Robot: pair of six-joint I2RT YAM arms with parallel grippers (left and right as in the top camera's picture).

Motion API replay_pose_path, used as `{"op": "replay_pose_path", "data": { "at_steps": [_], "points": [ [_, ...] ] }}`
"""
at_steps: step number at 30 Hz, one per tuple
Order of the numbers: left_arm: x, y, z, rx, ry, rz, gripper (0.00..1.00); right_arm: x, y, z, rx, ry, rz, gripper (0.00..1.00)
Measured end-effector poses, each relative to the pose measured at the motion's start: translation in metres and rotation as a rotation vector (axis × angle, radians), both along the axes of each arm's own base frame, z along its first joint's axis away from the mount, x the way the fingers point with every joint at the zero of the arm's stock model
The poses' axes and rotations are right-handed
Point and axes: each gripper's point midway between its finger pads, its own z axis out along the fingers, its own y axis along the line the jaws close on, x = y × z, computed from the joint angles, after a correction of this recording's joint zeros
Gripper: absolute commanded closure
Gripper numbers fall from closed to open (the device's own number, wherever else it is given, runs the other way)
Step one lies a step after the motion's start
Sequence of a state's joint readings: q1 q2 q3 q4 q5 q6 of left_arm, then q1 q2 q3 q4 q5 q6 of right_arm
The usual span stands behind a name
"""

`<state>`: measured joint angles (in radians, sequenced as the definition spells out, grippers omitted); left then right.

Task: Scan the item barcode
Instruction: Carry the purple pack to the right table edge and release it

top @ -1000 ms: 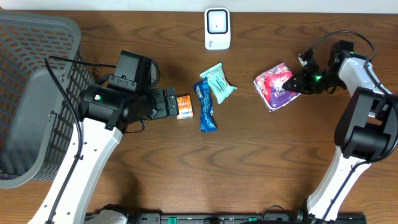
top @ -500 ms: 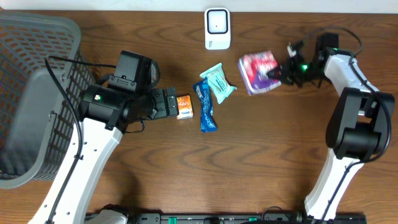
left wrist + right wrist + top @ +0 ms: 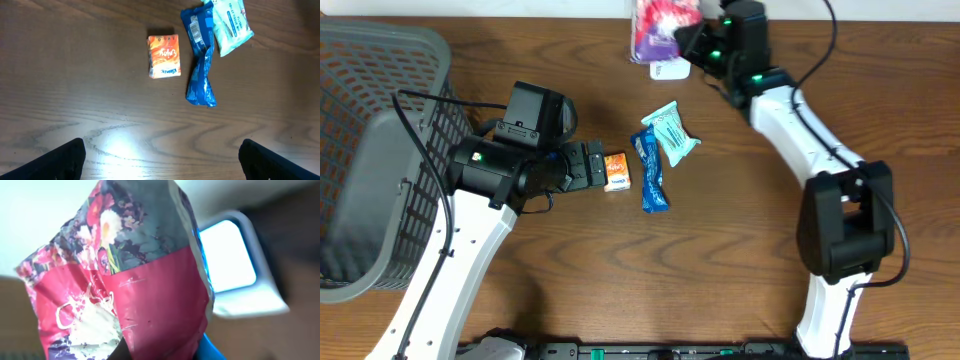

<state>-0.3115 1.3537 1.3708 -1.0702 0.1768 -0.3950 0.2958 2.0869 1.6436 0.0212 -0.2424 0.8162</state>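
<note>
Since a second earlier, the floral packet (image 3: 658, 25) had been carried from the right side to above the scanner (image 3: 669, 69), clamped in the right gripper (image 3: 692, 38). The left gripper (image 3: 590, 165) was held wide open beside the orange box (image 3: 616, 171).

Table (image 3: 740, 250): dark brown, wavy wood grain throughout.
Floral packet (image 3: 150, 305), top centre of the overhead view: magenta-red lower panel; grey-blue upper part with pink, red and white flowers; white outline drawing at lower left.
Scanner (image 3: 227, 262): white body, pale window with a blue rim.
Small box (image 3: 164, 56), mid-frame: orange, white lettering.
Wrapper (image 3: 200, 60) to its right: royal blue, small white label patch.
Pouch (image 3: 230, 25), upper right: mint-teal, darker teal print.
Basket (image 3: 360, 150), left edge: grey mesh.
</note>
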Motion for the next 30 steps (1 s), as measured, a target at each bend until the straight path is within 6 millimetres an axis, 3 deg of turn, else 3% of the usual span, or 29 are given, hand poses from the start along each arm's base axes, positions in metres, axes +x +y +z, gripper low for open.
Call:
{"op": "replay_pose_path", "data": {
  "at_steps": [3, 6, 10, 13, 16, 20, 22, 26, 28, 30],
  "points": [
    [0.0, 0.0, 0.0, 0.0, 0.0, 0.0, 0.02, 0.011, -0.002, 0.005, 0.026, -0.04, -0.082, 0.99],
    [0.0, 0.0, 0.0, 0.0, 0.0, 0.0, 0.02, 0.021, -0.01, -0.006, 0.033, -0.041, -0.133, 0.99],
    [0.0, 0.0, 0.0, 0.0, 0.0, 0.0, 0.02, 0.032, -0.021, -0.046, 0.017, 0.008, -0.184, 0.99],
    [0.0, 0.0, 0.0, 0.0, 0.0, 0.0, 0.02, 0.033, -0.026, -0.064, -0.008, 0.03, -0.19, 0.99],
    [0.0, 0.0, 0.0, 0.0, 0.0, 0.0, 0.02, 0.035, -0.031, -0.066, -0.054, 0.016, -0.175, 0.99],
    [0.0, 0.0, 0.0, 0.0, 0.0, 0.0, 0.02, 0.035, -0.056, -0.066, -0.138, 0.08, -0.167, 0.99],
    [0.0, 0.0, 0.0, 0.0, 0.001, 0.0, 0.02, 0.033, -0.082, -0.063, -0.188, 0.133, -0.179, 0.99],
    [0.0, 0.0, 0.0, 0.0, 0.0, 0.0, 0.02, 0.014, -0.189, -0.031, -0.299, 0.229, -0.271, 0.99],
    [0.0, 0.0, 0.0, 0.0, 0.0, 0.0, 0.02, -0.004, -0.254, -0.014, -0.347, 0.269, -0.352, 0.99],
    [0.0, 0.0, 0.0, 0.0, 0.0, 0.0, 0.02, -0.022, -0.303, -0.011, -0.391, 0.319, -0.415, 0.99]
  ]
}}
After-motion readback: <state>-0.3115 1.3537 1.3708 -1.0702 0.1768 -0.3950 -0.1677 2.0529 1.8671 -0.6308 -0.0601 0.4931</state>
